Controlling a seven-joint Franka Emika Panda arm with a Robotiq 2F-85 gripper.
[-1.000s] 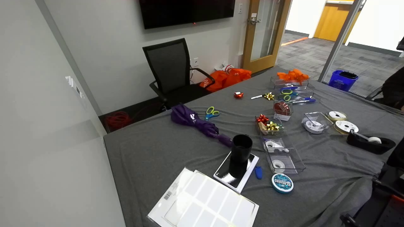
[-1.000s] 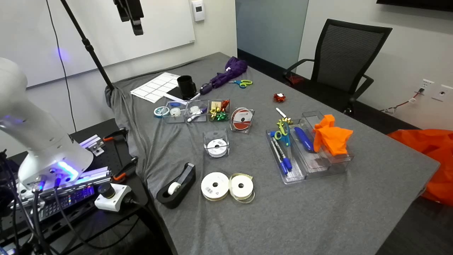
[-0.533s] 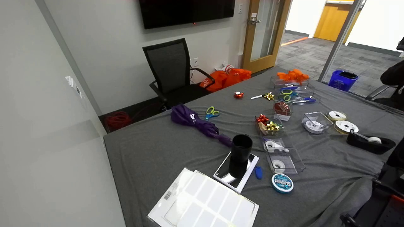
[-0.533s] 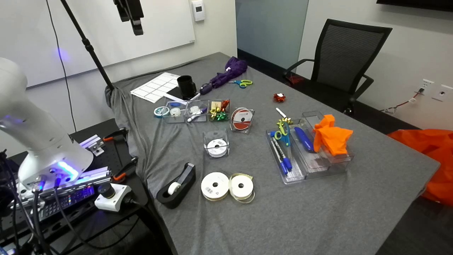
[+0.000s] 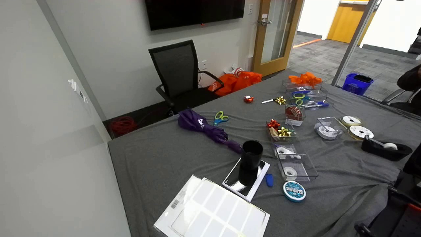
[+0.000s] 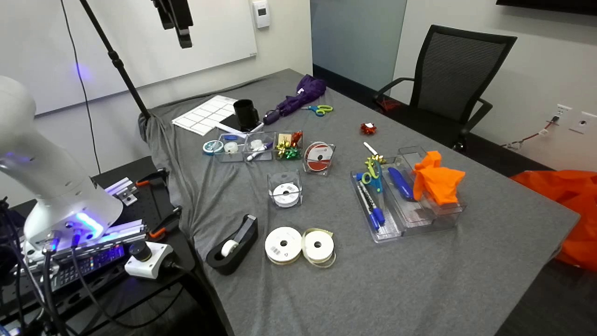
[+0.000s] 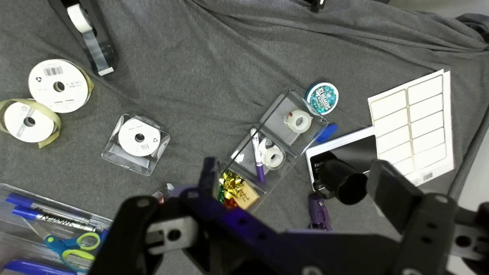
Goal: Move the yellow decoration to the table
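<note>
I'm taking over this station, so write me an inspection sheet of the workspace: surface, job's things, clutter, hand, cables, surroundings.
Surface: table under a grey cloth, wrinkled on the robot's side.
Job's things: gold bow with a red bow, in the end one of a row of clear compartments; second gold bow on the table, beside a white marker.
Clutter: purple umbrella, scissors, black mug on a flat box, tape dispenser, ribbon spools.
Hand: open, above the table; nothing seen in its grip.
Cables: black cables by the robot base; red cord coiled on the floor.
Surroundings: whiteboard and black chair beside the table; orange bags nearby.
</note>
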